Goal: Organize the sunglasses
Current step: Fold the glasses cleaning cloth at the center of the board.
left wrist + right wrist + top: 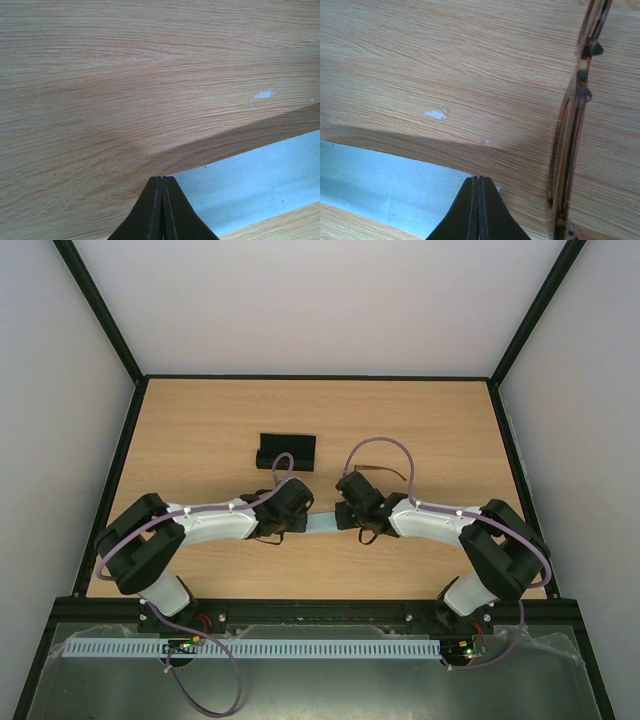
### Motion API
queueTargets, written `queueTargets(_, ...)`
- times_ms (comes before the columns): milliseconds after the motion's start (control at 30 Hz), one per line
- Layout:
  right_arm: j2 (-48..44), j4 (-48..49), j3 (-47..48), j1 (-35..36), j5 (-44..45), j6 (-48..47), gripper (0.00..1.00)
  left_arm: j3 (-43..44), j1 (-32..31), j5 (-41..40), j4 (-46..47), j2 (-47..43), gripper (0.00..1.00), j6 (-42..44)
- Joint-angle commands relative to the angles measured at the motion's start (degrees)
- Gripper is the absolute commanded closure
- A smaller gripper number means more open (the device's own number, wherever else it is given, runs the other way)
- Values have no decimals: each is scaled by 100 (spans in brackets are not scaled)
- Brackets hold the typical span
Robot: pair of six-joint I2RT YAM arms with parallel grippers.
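My left pincer [161,182] is closed tight, fingers pressed flat together. Its tips sit right on the corner of the light blue cloth [250,180], and that corner appears to be nipped between them. The cloth throws a shadow on the wooden table [100,75] and runs as a narrow strip across to my other arm. Beyond my left wrist, farther back on the table, lies the black case [286,451], apart from everything else. My right pincer [478,182] is closed just as tight at the cloth's opposite corner. To the right of it the sunglasses [575,125] lie open on the bare wood, clear of the cloth and of my fingers. In the top view they are partly hidden behind my right wrist.
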Motion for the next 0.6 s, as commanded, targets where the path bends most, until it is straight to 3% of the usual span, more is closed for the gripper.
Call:
queueTargets(0, 96, 161, -6, 18, 153, 2, 99, 87, 28, -22, 31, 77, 98, 35)
queueTargets(567, 217, 225, -24, 18, 134, 11, 99, 84, 34, -4, 91, 132, 97, 26)
